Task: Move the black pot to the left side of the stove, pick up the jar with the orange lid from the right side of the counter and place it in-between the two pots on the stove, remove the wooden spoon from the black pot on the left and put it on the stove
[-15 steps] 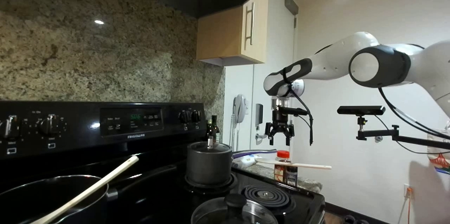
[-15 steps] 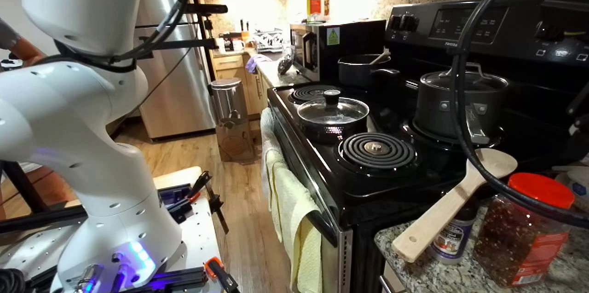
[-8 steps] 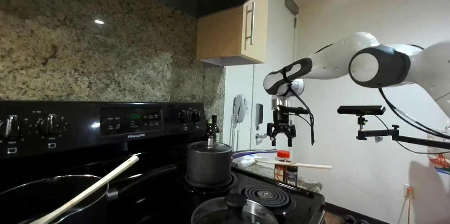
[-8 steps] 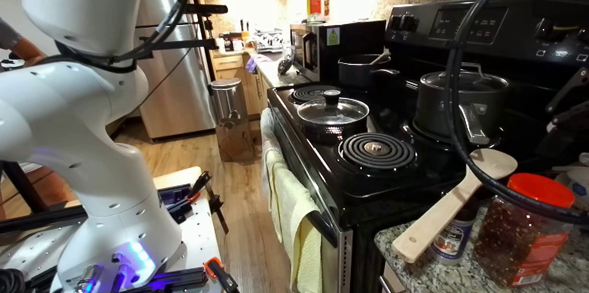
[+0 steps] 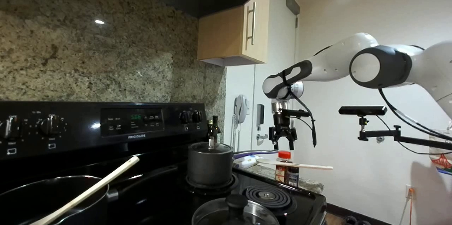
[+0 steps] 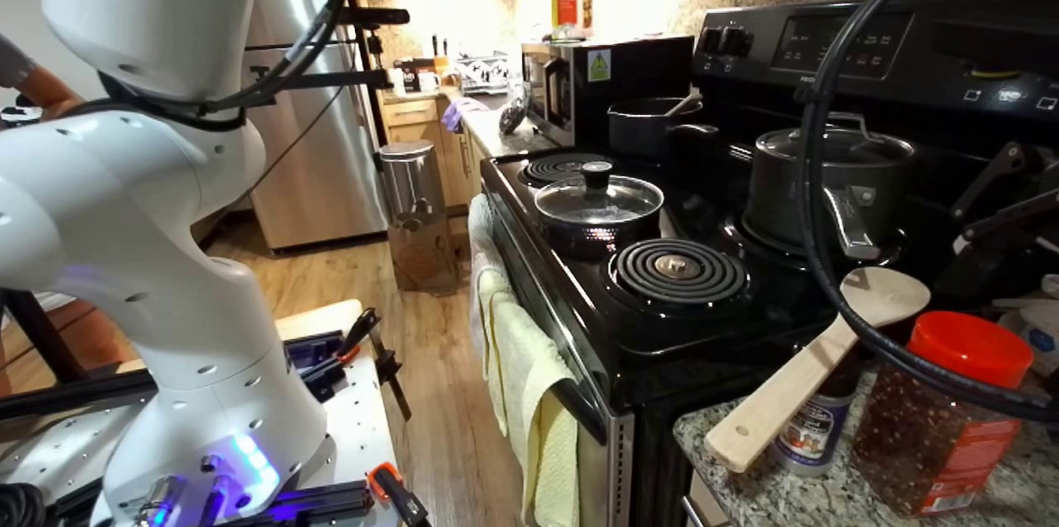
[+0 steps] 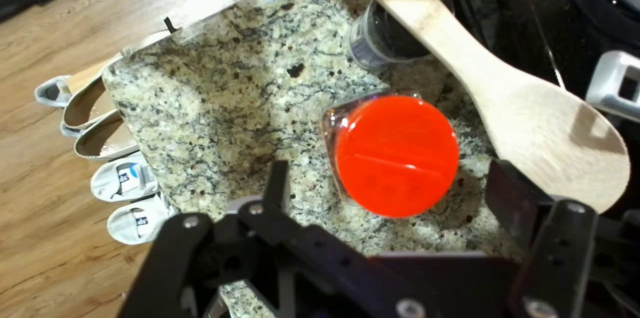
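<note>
The jar with the orange lid (image 6: 943, 436) stands upright on the granite counter. Its lid (image 7: 397, 156) shows from above in the wrist view. My gripper (image 5: 284, 146) is open and empty just above the jar, one finger to each side of the lid in the wrist view (image 7: 387, 175). The black pot (image 5: 53, 196) stands on the stove (image 5: 152, 200), with the wooden spoon (image 5: 88, 191) leaning in it. The pot also shows in an exterior view (image 6: 645, 126). The grey lidded pot (image 5: 210, 165) stands on a burner nearer the jar.
Another wooden spoon (image 7: 450, 48) lies across a small dark-capped bottle (image 7: 380, 38) beside the jar, close to my right finger in the wrist view. A glass-lidded pan (image 6: 597, 217) sits at the stove front. A bare coil burner (image 6: 678, 270) is beside it.
My gripper has come down a little toward the jar and shifted slightly left in an exterior view. The cable on the arm swings slightly. The pots, jar and spoons have not moved.
</note>
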`<state>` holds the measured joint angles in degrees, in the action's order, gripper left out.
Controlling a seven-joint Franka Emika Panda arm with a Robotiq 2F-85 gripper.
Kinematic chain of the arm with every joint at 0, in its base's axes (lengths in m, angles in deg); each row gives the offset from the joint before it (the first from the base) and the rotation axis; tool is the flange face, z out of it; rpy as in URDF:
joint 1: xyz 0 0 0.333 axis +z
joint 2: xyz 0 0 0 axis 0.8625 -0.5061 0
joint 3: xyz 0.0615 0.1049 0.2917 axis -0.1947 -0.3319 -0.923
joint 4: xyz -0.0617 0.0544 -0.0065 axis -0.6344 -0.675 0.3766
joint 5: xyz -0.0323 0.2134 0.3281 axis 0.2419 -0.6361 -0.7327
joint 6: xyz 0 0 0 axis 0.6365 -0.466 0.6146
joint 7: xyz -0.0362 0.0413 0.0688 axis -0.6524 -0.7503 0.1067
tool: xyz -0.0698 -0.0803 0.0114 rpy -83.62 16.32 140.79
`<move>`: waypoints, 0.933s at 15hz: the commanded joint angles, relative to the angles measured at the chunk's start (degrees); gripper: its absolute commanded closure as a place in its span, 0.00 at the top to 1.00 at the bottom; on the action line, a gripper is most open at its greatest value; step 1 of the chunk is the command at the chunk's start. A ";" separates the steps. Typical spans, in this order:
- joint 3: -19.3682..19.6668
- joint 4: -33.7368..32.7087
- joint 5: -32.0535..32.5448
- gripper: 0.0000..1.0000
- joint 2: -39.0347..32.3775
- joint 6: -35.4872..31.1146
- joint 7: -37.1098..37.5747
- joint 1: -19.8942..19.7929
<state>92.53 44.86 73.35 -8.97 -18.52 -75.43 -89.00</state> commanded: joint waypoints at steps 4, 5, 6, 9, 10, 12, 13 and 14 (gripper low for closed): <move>-0.97 3.16 0.84 1.00 0.64 -2.00 -5.13 0.68; -1.00 3.54 0.93 1.00 0.72 -2.21 -5.51 0.69; -0.89 4.03 1.15 1.00 0.87 -2.39 -5.68 0.73; -0.56 5.25 1.25 0.67 1.22 -2.70 -5.27 0.67; -0.50 5.55 1.22 0.60 1.31 -2.84 -5.19 0.63; -0.27 6.09 1.52 0.47 1.45 -3.33 -5.13 0.67; -0.11 6.02 1.88 0.39 1.45 -3.27 -4.95 0.74; -0.01 6.05 2.19 0.37 1.60 -3.42 -4.97 0.82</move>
<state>92.29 48.77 74.08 -8.77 -20.45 -79.44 -88.49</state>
